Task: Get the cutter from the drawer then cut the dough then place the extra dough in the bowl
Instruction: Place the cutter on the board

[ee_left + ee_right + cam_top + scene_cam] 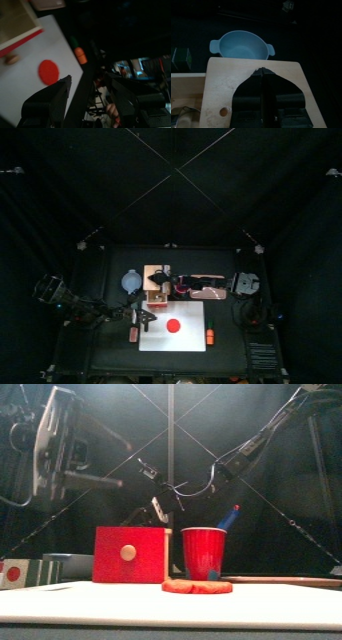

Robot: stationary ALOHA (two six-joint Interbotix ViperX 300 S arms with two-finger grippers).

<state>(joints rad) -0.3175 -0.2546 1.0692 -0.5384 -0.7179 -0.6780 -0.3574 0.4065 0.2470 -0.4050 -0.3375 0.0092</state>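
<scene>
Directly beneath the right claw (262, 71) sits the wooden box (230, 80).

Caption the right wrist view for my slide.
Right gripper poised over the pale wooden box, the empty blue-grey bowl just beyond its far edge.

1. The top camera looked down from high above, tilted a little toward the back. It was far off, so the table (104, 348), board (194, 313), dough (173, 325), box (150, 270) and bowl (130, 280) showed small.
2. The front camera sat at the table's front edge and looked level across it. The dough (198, 586), cup (205, 552) and box (131, 554) stood near and large.
3. The left wrist camera looked slantwise over the board (27, 80) and dough (48, 71), which both fixed views also showed.
4. The right wrist camera looked from close above at the box (231, 75) and bowl (242, 46), shared with the top view.
</scene>
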